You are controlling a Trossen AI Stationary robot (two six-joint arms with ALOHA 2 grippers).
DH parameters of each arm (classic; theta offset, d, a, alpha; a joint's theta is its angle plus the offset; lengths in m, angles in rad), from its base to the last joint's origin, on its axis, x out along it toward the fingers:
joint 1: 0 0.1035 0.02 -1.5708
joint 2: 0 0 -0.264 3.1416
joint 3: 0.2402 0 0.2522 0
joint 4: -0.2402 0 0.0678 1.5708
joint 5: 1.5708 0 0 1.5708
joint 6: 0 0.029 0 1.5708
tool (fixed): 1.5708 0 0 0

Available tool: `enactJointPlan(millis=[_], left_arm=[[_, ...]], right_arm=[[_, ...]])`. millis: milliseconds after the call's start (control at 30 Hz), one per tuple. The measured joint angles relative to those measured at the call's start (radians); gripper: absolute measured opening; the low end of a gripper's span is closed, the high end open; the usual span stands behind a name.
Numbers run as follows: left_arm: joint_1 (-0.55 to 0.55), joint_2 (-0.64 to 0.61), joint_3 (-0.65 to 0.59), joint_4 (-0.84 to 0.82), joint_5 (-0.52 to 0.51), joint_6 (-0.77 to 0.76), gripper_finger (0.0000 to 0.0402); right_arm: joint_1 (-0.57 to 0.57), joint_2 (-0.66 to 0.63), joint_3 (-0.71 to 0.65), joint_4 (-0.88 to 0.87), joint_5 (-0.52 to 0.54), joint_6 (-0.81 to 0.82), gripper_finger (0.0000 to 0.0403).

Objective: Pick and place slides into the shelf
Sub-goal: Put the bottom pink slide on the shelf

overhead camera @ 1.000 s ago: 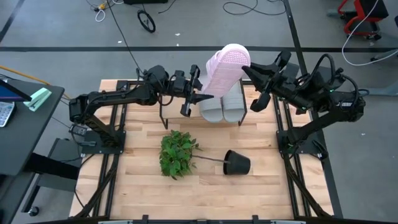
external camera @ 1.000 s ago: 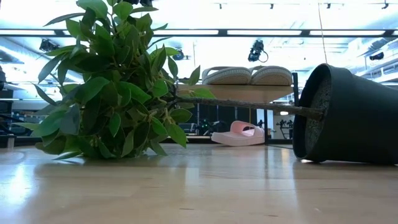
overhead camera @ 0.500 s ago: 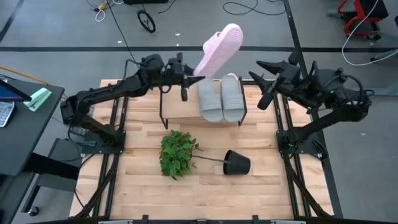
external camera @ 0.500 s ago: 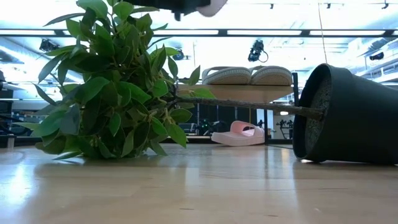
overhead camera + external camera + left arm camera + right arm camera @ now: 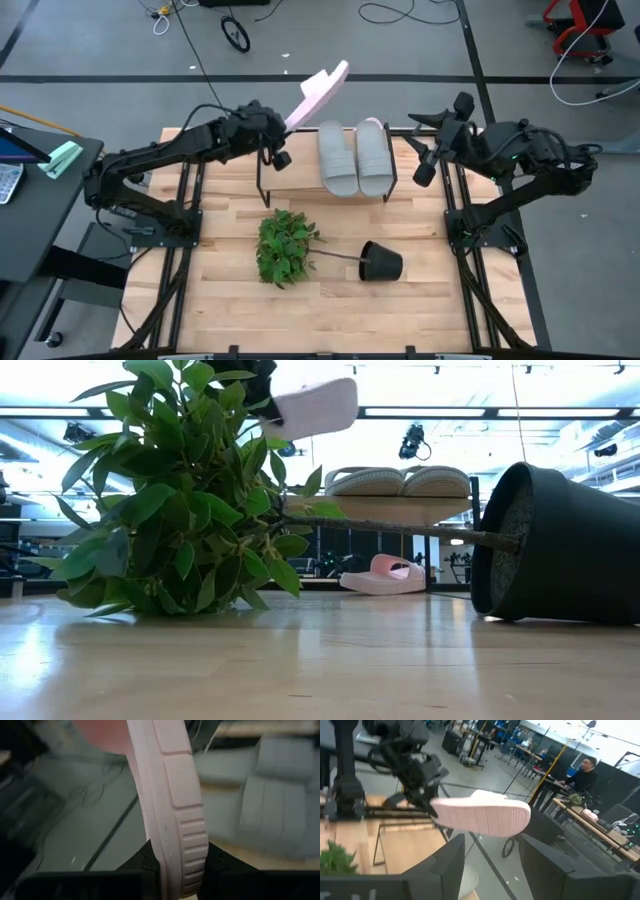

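A pale pink slide hangs in the air above the shelf's far left corner, with my left gripper shut on it. The low view shows it high up. Two grey slides lie side by side, soles down, on the right half of the shelf's board. A second pink slide lies on the table beneath the shelf. My right gripper stands open at the shelf's right end, with nothing between its fingers. My left gripper pinches one end of the pink slide between its two fingers, one on each flat face. The fingers come from the table's left, slanting partly down, along the slide. The slide juts out beyond them toward the far right, turned on edge and lifted clear.
A leafy plant lies on its side in the middle of the table, its stem running to a tipped black pot. Bare board remains on the shelf's left half. A person sits at a desk in the room beyond.
My right gripper has let go of the pink slide and drawn back toward the table's right edge. My left gripper has carried the slide toward the table's left and far edge and tipped from nearly level to pointing partly down. The slide has turned from sole-up to edge-on.
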Motion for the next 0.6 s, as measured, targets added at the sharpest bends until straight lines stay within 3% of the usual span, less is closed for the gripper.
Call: enactJointPlan(millis=[167,300,467,600], left_arm=[[-0.054,0.012,0.089,-0.217,-0.115,-0.119,0.0072],[-0.095,0.034,0.182,-0.361,-0.131,-0.206,0.0071],[-0.120,0.098,0.333,-0.647,-0.124,-0.333,0.0071],[-0.131,0.153,0.438,-0.850,-0.132,-0.431,0.0074]], right_arm=[[0.000,0.012,-0.002,-0.051,-0.006,0.028,0.0189],[0.000,0.027,-0.002,-0.048,-0.030,0.018,0.0188],[0.000,0.071,-0.002,-0.050,-0.128,-0.188,0.0182],[0.000,0.110,-0.002,-0.046,-0.141,-0.306,0.0177]])
